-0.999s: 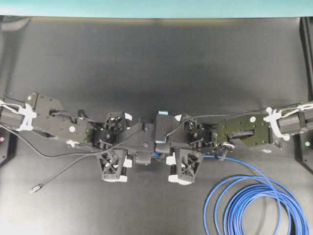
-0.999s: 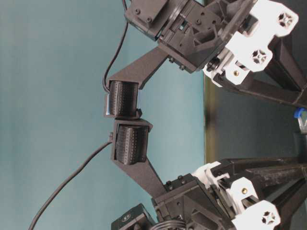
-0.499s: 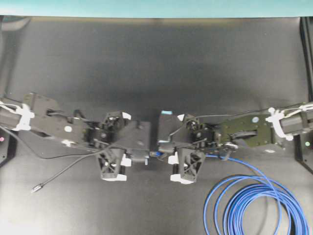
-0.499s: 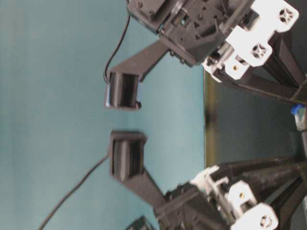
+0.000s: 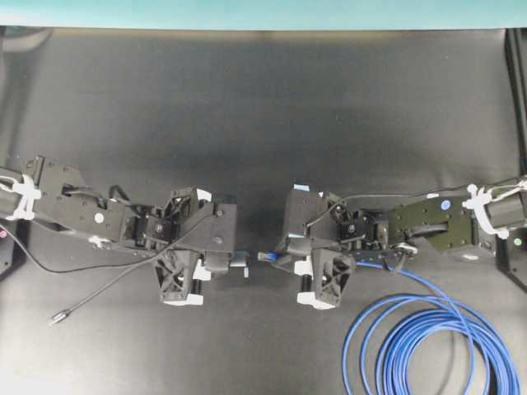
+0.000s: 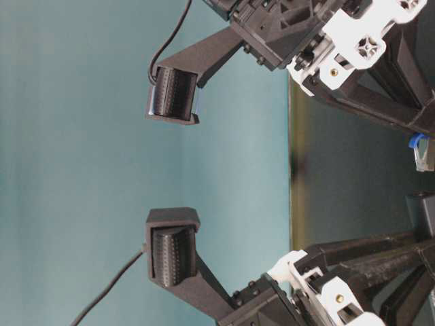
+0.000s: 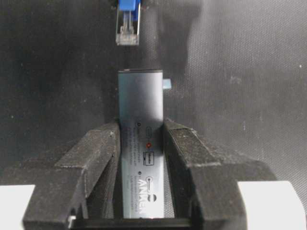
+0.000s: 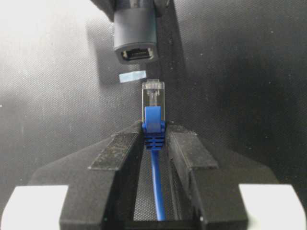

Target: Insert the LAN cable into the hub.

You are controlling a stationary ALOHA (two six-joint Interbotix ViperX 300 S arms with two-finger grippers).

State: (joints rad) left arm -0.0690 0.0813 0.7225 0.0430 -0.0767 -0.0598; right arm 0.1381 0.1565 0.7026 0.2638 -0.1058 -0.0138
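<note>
My left gripper (image 5: 226,262) is shut on the hub (image 5: 238,260), a slim grey bar whose end points right. In the left wrist view the hub (image 7: 140,110) sticks out from between the fingers of the left gripper (image 7: 140,132). My right gripper (image 5: 286,254) is shut on the LAN cable just behind its clear plug (image 5: 265,256). In the right wrist view the plug (image 8: 153,96) juts from the right gripper (image 8: 154,133) and faces the hub's open port (image 8: 135,53), a short gap away and slightly right of it. The blue coil (image 5: 428,346) lies at the front right.
The hub's thin grey cord runs left to a silver plug (image 5: 58,316) on the black mat. A small pale strip (image 8: 133,76) lies on the mat below the hub. Black frame posts (image 5: 515,74) stand at the right edge.
The two grippers, close together a second ago, have drawn apart: the left one to the left, the right one to the right. A gap now shows between plug and hub.
</note>
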